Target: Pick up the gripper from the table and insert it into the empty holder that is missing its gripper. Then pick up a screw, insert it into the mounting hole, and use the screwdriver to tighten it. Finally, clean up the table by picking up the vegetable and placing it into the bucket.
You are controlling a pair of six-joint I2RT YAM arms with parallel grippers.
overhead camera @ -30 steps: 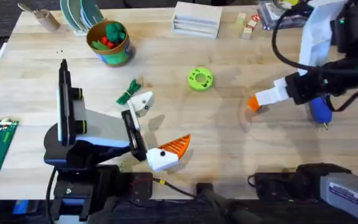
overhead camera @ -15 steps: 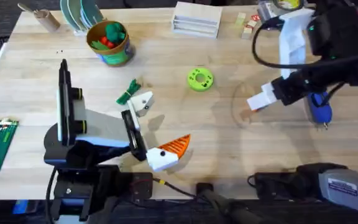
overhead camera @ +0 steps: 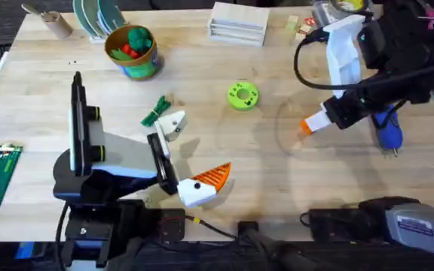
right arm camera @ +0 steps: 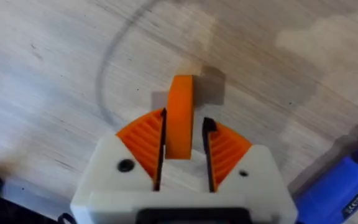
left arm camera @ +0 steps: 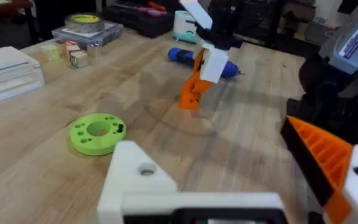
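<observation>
Orange gripper [right arm camera: 179, 115] between right hand's open jaws.

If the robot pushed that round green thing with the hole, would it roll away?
Probably not: the green disc lies flat on the table, so it would likely slide. It looks like stiff plastic, probably light, and unlikely to tip.

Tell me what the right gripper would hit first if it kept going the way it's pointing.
Probably bare table. The right gripper, open around the orange finger, points down and leftward at open wood in the overhead view; height above it is unclear.

One screwdriver [overhead camera: 387, 129], one bucket [overhead camera: 132, 51]
</observation>
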